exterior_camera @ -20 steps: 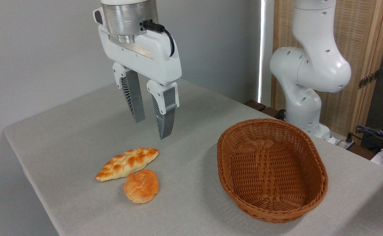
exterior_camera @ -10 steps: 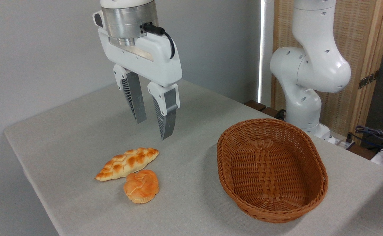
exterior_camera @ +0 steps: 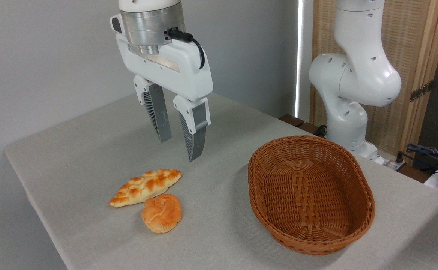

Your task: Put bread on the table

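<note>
bread [exterior_camera: 162, 212] lies on the counter [exterior_camera: 91, 150], lower left of centre of the frame, knotted top up, paler underside showing at its lower edge. it touches or nearly touches the braided loaf [exterior_camera: 145, 187], which lies just above and left of it, pointed ends running lower left to upper right. gripper [exterior_camera: 180, 148] hangs in the air above the counter, upper centre-left of the frame, above and slightly right of the two rolls, clear of both. its two grey ribbed fingers [exterior_camera: 158, 117] point downward, set a moderate gap apart and holding nothing. wicker basket [exterior_camera: 354, 176] sits on the counter at right of centre, well apart from the bread, nothing visible inside. white arm base [exterior_camera: 348, 86] stands behind the basket, upper right of the frame.
</note>
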Motion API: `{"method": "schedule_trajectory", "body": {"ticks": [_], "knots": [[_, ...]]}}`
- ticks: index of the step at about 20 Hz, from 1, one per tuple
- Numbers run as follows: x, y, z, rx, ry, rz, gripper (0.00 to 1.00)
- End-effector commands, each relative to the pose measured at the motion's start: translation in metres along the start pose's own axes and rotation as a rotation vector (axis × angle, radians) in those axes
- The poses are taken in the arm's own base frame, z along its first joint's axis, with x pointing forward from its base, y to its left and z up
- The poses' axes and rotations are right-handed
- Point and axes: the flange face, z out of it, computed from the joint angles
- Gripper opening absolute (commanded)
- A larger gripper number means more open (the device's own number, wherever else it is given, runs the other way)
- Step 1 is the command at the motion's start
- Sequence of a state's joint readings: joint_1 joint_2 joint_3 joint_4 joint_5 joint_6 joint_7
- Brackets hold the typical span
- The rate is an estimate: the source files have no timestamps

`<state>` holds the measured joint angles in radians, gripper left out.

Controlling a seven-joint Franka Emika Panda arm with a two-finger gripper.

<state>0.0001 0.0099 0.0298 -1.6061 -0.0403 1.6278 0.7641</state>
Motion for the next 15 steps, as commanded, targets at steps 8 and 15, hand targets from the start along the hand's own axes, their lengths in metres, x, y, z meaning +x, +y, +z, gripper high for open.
{"method": "schedule_trajectory", "body": {"ticks": [8, 15], "knots": [[0.001, 0.016, -0.002, -0.028, -0.025, 0.036, 1.0], [0.002, 0.016, -0.003, -0.024, -0.022, 0.039, 1.0]]}}
